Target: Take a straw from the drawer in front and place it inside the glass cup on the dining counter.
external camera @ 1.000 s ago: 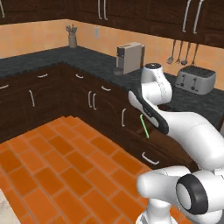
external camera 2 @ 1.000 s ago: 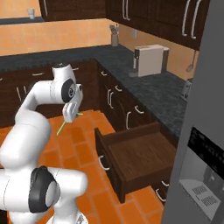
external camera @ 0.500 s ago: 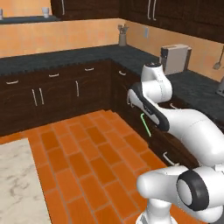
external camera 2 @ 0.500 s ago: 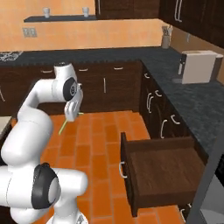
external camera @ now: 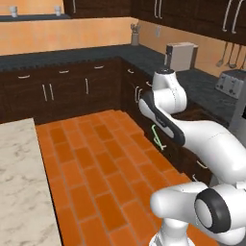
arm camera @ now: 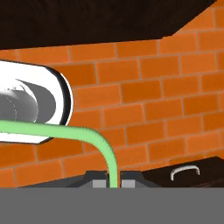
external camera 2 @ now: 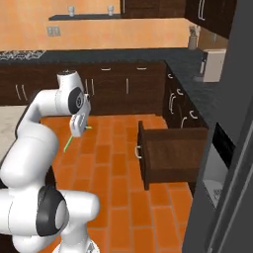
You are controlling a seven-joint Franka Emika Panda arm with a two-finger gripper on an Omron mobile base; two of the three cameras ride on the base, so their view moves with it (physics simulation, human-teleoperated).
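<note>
The straw (arm camera: pixel 105 151) was pinched in the closed gripper (arm camera: pixel 113 179), carried above the brick floor (external camera 2: pixel 113 163), probably for transport. The drawer (external camera 2: pixel 170 153) stood open at three o'clock; the dining counter (external camera: pixel 19 187) lay at nine.

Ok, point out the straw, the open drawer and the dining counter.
straw (external camera 2: pixel 69 142): right base view, on its lower green length below the hand.
drawer (external camera 2: pixel 174 153): right base view, on its dark side wall.
dining counter (external camera: pixel 17 182): left base view, on its bare marble top.
</note>
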